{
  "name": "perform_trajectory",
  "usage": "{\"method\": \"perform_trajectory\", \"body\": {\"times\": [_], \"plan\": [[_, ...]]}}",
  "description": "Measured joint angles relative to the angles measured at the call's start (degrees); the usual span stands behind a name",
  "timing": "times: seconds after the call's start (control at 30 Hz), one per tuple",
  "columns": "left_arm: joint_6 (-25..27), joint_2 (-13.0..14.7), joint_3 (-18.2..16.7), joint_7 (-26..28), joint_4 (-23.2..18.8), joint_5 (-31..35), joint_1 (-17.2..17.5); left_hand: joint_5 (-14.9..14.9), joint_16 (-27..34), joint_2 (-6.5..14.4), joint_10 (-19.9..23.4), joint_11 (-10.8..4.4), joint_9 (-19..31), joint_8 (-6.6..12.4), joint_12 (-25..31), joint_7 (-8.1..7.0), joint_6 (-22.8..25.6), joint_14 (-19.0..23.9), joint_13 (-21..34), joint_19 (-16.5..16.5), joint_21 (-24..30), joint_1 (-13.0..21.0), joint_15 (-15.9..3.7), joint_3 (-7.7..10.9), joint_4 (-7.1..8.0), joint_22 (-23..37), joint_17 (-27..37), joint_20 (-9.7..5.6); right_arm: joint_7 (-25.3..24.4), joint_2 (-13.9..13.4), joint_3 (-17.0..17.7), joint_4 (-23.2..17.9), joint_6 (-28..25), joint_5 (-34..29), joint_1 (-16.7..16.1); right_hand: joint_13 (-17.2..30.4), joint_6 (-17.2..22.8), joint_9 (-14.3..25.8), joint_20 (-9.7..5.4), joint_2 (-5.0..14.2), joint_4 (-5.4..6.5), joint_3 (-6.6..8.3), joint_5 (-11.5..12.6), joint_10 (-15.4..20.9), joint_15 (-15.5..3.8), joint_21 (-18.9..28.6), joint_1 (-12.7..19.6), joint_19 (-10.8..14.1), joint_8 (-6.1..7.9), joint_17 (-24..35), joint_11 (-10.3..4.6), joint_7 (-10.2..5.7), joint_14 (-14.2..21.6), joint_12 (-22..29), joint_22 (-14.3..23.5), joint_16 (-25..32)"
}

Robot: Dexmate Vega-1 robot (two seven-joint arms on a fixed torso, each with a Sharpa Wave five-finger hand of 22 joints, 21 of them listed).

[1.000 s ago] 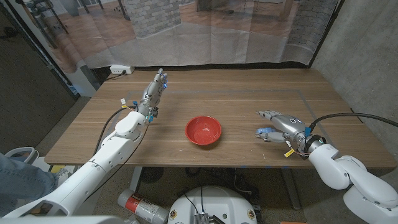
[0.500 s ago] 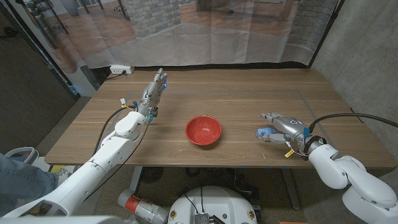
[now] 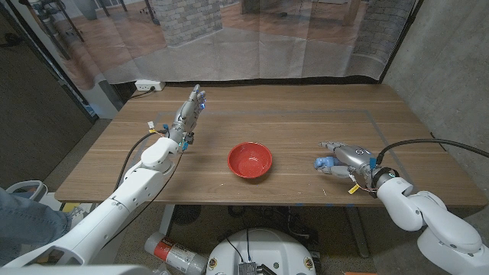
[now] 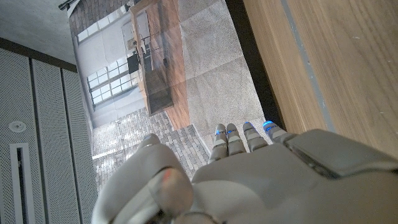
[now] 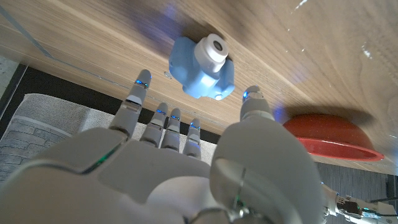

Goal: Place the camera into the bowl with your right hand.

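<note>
Over the last second the right hand (image 3: 345, 156) has lowered over the blue camera (image 5: 202, 68), fingers spread and gripping nothing yet, so the lift to the red bowl (image 3: 250, 160) remains.

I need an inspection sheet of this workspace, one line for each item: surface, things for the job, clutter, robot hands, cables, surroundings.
Surface: wooden table, bare wood.
Job's things: blue toy camera on the table, right of the red bowl; bowl holds nothing.
Clutter: nothing seen.
Robot hands: right robot hand open beside the camera, not gripping it; left robot hand open, fingers straight.
Cables: black cable at the right arm.
Surroundings: power strip behind the table; printed curtain.
</note>
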Motion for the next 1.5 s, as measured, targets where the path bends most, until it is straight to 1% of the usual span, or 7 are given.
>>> {"method": "perform_trajectory", "body": {"times": [0.1, 0.27, 0.7, 0.97, 1.2, 1.33, 1.5], "plan": [[0.1, 0.0, 0.0, 0.0, 0.0, 0.0, 0.0, 0.0, 0.0, 0.2, 0.0, 0.0, 0.0, 0.0, 0.0, 0.0, 0.0, -0.2, 0.0, 0.0, 0.0, -0.2, 0.21, 0.0, 0.0, 0.0, 0.0, 0.0, 0.0, -0.3, -0.4, 0.2, -0.3, 0.0, 0.2, 0.0, 0.0, 0.0, 0.06, 0.22, 0.0, 0.0, 0.0, 0.1, -0.21, 0.0, 0.2, 0.1, 0.0, 0.0, -0.55, 0.0, 0.2, 0.0, 0.0, 0.0], [0.2, 0.0, 0.0, 0.0, 0.1, 0.0, 0.0, 0.0, 0.0, 0.2, 0.0, 0.0, 0.0, 0.0, 0.0, 0.0, 0.0, -0.2, 0.0, 0.0, 0.0, -0.2, 0.21, 0.0, 0.0, 0.0, 0.0, 0.0, 0.1, -0.8, -1.1, 0.5, -1.2, 0.0, 0.6, 0.0, 0.0, 0.0, -0.9, 0.22, 0.16, 0.16, 0.0, 0.1, -0.69, 0.2, 0.2, 1.1, 0.0, 0.0, -0.54, 0.0, 0.4, 0.0, 0.0, 0.0], [0.6, 0.0, 0.1, 0.0, 0.5, 0.0, -0.4, 0.0, -0.3, 0.2, 0.0, 0.0, 0.0, 0.0, 0.0, 0.21, 0.2, -0.2, 0.0, 0.0, 0.0, -0.2, 0.21, -0.23, 0.23, 0.0, 0.0, 0.0, 0.4, -2.1, -2.7, 1.4, -3.5, 1.0, 1.5, 0.0, 0.6, 0.0, -1.85, 0.53, 0.28, 0.36, -0.3, 0.2, -1.46, 0.2, 0.5, 2.7, 0.33, 0.0, -0.65, 0.0, 1.0, 0.4, 0.0, 0.2], [1.0, 0.1, 0.3, 0.0, 0.8, 0.0, -0.7, 0.0, -0.3, 0.2, 0.0, 0.0, 0.0, 0.0, 0.0, 0.21, 0.2, -0.2, 0.0, 0.0, -0.4, -0.2, 0.21, -0.23, 0.23, 0.0, 0.0, 0.0, 0.1, -2.9, -3.3, 1.7, -4.5, 1.7, 1.6, 0.0, 1.6, 0.0, -3.32, 0.76, 0.31, 0.79, -0.5, 1.4, -2.87, 0.7, 0.8, 5.5, 0.44, 0.3, -1.22, -0.22, 2.9, 0.9, 0.0, 0.7], [1.2, -0.1, 0.5, -0.1, 1.1, 0.0, -1.0, -0.4, -0.3, 0.4, 0.0, 0.0, 0.0, 0.0, 0.0, 0.21, 0.2, -0.2, 0.0, 0.0, -0.4, 0.0, 0.21, -0.23, 0.23, 0.0, 0.0, 0.0, -0.4, -3.4, -3.8, 2.1, -5.2, 2.2, 1.6, 0.0, 3.1, 0.0, -5.59, 1.56, 0.06, 1.42, -0.7, 2.4, -3.29, 1.2, 1.7, 8.5, 0.95, 0.5, -1.57, -0.49, 5.6, 1.3, 0.3, 1.2], [1.3, -0.2, 0.5, -0.1, 1.2, 0.0, -1.0, -0.4, -0.3, 0.4, 0.0, 0.0, 0.0, 0.0, 0.0, 0.34, 0.3, -0.2, 0.0, 0.0, -0.6, 0.0, 0.21, -0.22, 0.23, 0.0, 0.0, 0.0, -0.9, -3.6, -4.2, 2.3, -5.6, 2.3, 1.8, 0.3, 4.9, 0.0, -6.35, 1.71, 0.28, 1.86, -0.9, 3.9, -3.36, 1.7, 2.4, 11.2, 1.39, 0.7, -3.07, -1.45, 8.2, 1.8, 0.3, 1.8], [1.3, -0.2, 0.6, 0.0, 1.3, 0.0, -1.0, -0.4, -0.3, 0.4, 0.0, 0.0, 0.0, 0.0, 0.0, 0.4, 0.4, -0.2, 0.0, 0.0, -0.6, 0.0, 0.21, -0.22, 0.23, 0.0, 0.0, 0.0, -1.9, -3.8, -4.9, 2.7, -6.2, 2.3, 2.0, 0.3, 7.4, 0.2, -7.93, 2.27, 0.31, 2.37, -1.1, 6.0, -3.39, 2.3, 3.0, 14.3, 1.84, 1.0, -4.1, -2.68, 11.0, 2.5, 0.6, 2.5]]}}
